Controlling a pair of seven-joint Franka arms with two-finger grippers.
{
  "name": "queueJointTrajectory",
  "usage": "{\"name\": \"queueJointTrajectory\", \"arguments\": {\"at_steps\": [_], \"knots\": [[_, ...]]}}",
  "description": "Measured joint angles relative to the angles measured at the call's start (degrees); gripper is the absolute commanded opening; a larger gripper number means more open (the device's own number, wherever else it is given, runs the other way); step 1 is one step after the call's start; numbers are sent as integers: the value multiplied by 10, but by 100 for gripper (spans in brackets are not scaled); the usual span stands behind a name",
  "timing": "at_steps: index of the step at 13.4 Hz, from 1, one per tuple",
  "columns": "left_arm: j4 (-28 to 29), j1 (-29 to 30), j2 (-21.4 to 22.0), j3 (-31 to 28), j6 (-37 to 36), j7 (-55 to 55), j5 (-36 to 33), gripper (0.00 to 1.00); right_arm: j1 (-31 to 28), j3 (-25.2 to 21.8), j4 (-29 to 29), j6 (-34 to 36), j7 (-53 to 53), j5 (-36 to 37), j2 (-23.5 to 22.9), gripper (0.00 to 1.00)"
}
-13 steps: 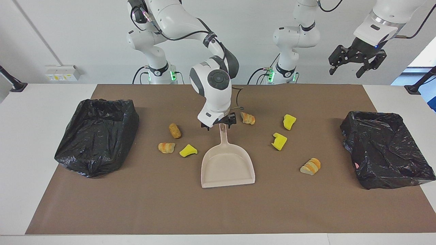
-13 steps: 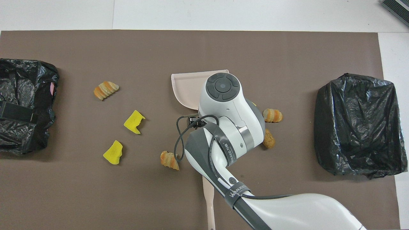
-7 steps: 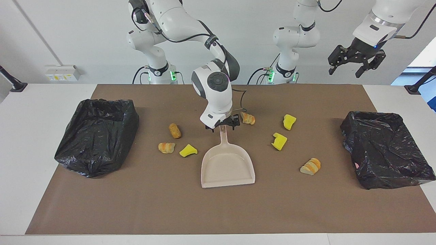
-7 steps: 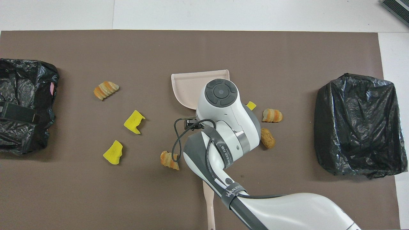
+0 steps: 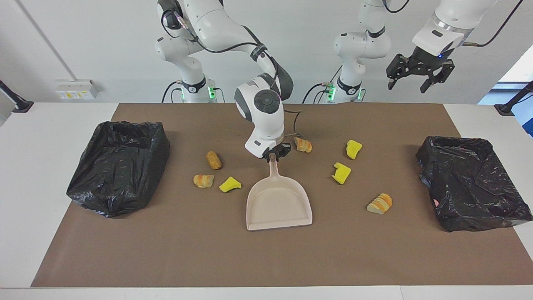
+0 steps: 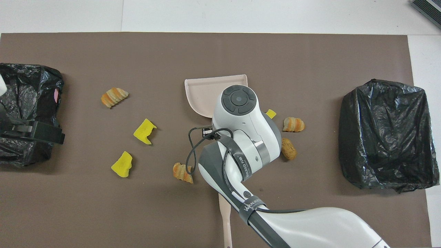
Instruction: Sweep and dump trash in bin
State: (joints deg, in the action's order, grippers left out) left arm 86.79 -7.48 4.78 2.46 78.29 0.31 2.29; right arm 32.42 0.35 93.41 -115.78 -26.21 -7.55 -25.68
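Right gripper (image 5: pixel 273 155) seemingly clamping dustpan (image 5: pixel 278 204) handle

We see a white bench (image 5: pixel 58 125) under a brown mat (image 5: pixel 266 258). On the mat lie a dustpan (image 5: pixel 278 204), seven bits of trash (image 5: pixel 341 173) scattered beside it, and a black-bagged bin (image 5: pixel 118 166) at each end.

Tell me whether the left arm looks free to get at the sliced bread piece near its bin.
Probably yes. The left gripper hangs open in the air, holding nothing, and the bread piece lies alone on the bare mat, apart from the dustpan.
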Motion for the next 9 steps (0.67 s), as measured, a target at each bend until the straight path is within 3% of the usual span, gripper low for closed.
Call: {"name": "queueJointTrajectory", "arguments": {"at_steps": [3, 6, 9], "knots": [[88, -4, 46, 27, 38, -5, 0, 100, -3, -1, -4, 6, 19, 1, 0, 0], [159, -5, 81, 64, 65, -12, 4, 100, -14, -2, -10, 17, 139, 0, 5, 0], [229, -5, 109, 114, 102, -41, 28, 100, -65, -3, -20, 54, 266, 0, 33, 0]]}}
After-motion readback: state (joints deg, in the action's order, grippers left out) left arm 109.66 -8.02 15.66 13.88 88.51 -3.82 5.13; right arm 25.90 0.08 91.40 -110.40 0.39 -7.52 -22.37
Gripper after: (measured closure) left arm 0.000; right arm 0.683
